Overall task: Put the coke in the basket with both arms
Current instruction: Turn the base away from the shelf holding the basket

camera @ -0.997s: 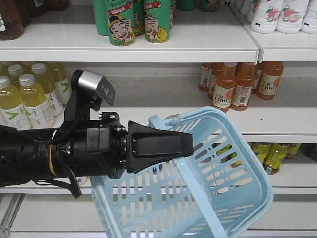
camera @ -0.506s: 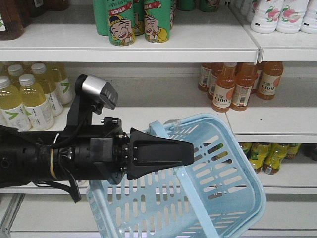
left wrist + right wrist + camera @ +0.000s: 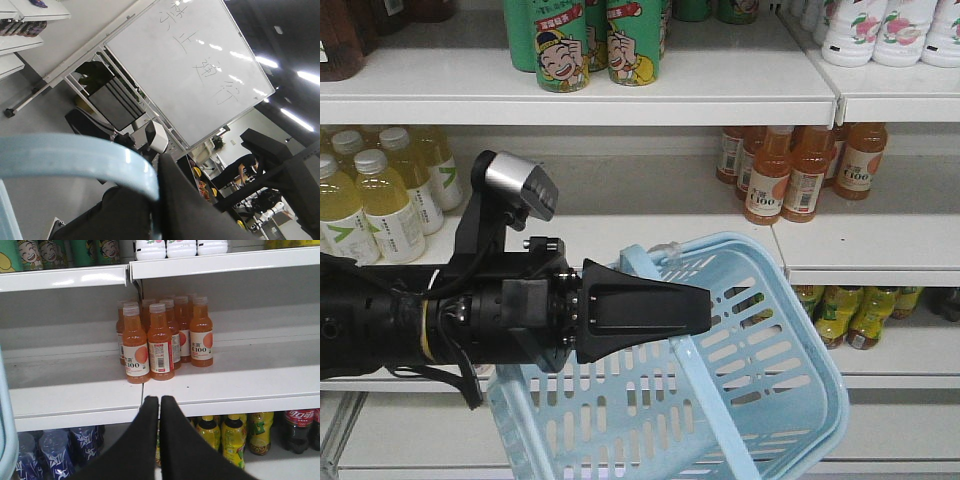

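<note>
One basket (image 3: pixel 760 400) on left end effector (image 3: pixel 704 310)

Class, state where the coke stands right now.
Right wrist view, bottom right: the coke stands just right of the yellow bottles, beneath the shelf holding the orange juice bottles.

Orange juice btls (image 3: pixel 160 342) are grouped on mid shelf (image 3: pixel 225 385); green cans (image 3: pixel 563 50) above; blue btls (image 3: pixel 55 450), poss. water, below left.

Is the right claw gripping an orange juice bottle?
No: the black right claw is shut empty; orange juice bottles stand on the white shelf.
</note>
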Controlling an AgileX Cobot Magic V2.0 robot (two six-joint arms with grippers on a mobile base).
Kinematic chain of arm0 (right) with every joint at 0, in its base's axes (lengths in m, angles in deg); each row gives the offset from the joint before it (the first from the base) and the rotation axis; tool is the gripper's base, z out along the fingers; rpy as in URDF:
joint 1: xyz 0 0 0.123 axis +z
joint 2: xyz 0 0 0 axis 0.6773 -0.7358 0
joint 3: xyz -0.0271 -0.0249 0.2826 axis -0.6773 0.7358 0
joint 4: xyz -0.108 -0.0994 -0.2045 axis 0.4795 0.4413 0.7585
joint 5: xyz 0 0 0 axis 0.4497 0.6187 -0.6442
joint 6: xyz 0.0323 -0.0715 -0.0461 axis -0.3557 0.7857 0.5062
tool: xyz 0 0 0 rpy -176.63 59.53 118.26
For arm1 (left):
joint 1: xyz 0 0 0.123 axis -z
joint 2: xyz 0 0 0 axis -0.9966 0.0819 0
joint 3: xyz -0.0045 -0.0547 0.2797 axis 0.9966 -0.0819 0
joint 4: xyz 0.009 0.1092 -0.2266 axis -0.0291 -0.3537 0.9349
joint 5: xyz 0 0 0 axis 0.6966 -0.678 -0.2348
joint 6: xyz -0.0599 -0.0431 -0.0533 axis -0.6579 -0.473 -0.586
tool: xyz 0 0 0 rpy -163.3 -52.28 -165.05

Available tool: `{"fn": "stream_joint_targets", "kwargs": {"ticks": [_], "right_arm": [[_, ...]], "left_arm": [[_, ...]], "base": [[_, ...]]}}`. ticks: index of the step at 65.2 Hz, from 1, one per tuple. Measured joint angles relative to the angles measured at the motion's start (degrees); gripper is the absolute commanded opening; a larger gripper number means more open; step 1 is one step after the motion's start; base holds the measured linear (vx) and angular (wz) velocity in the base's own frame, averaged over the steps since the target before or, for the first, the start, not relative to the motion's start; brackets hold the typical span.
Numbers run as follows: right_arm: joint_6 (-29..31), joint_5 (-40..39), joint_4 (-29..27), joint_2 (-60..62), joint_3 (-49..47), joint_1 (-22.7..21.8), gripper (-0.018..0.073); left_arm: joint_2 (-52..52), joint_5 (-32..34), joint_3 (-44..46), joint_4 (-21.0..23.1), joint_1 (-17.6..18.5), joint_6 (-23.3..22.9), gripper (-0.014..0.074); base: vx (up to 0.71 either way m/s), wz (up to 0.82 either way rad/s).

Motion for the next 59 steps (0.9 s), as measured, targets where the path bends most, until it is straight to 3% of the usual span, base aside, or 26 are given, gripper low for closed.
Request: {"fn": "stream_joint_targets", "kwargs": {"ticks": [25, 59], "right_arm": [[0.0, 0.0, 0.0, 0.0, 0.0, 0.0, -0.0005], [0.0, 0.0, 0.0, 0.0, 0.0, 0.0, -0.0005]], "left_arm": [[0.0, 0.0, 0.0, 0.0, 0.0, 0.0, -0.0008], [0.0, 0.0, 0.0, 0.0, 0.0, 0.1, -0.0008]], "base": [[-0.03, -0.13], [-0.04, -0.36]]}}
